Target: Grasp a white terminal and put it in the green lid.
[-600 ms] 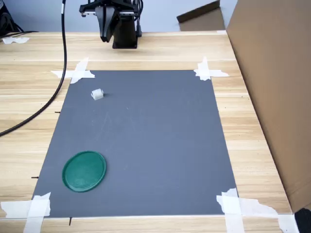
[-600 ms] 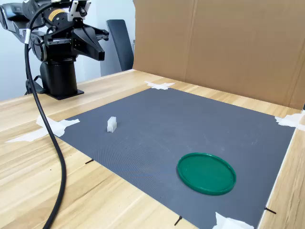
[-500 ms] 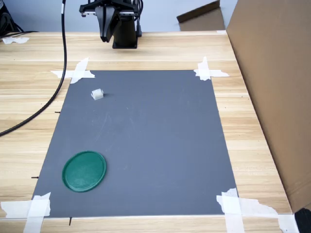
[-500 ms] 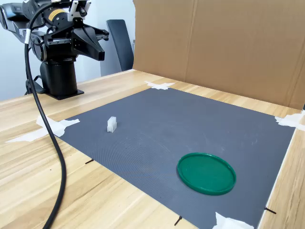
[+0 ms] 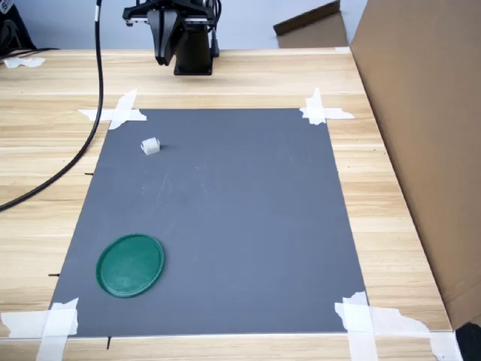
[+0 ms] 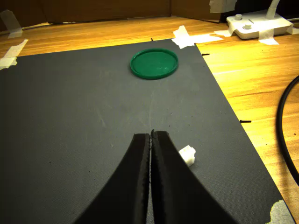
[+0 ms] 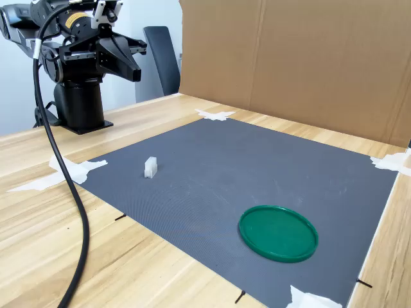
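Observation:
The white terminal [image 5: 150,146] [image 7: 151,167] [image 6: 187,154] stands alone on the grey mat, near its far left corner in the first exterior view. The green lid [image 5: 131,265] [image 7: 278,232] [image 6: 154,63] lies flat and empty near the mat's near left corner in the first exterior view. My gripper [image 5: 164,53] [image 7: 133,66] [image 6: 151,136] hangs high by the arm's base, well away from both. Its two dark fingers [image 6: 166,158] are pressed together with nothing between them; the terminal lies beside them in the wrist view, apart from them.
The grey mat [image 5: 225,218] is taped to a wooden table by white tape strips [image 5: 322,110]. A black cable [image 5: 83,150] curves over the table at the first exterior view's left. A tall cardboard wall [image 5: 428,135] borders the right. The arm's black base [image 7: 80,106] stands behind the mat.

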Robot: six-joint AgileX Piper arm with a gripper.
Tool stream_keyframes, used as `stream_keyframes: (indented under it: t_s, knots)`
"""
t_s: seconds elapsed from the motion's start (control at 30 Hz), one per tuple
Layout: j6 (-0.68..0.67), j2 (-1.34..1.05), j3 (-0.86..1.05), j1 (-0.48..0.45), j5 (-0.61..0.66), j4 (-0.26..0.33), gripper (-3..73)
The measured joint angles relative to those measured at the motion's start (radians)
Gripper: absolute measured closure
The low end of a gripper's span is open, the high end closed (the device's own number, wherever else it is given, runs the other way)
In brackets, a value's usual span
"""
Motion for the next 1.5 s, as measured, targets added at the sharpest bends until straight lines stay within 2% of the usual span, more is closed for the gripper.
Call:
stream_keyframes:
  t_s: [0.97, 1.2, 1.5]
  knots:
    - [0.0, 0.01, 0.0, 0.0, -0.026, 0.003, 72.2]
    - [-0.01, 0.201, -0.06, 0.0, -0.009, 0.003, 72.2]
    - [-0.283, 0.473, -0.176, 0.0, 0.051, 0.002, 72.2]
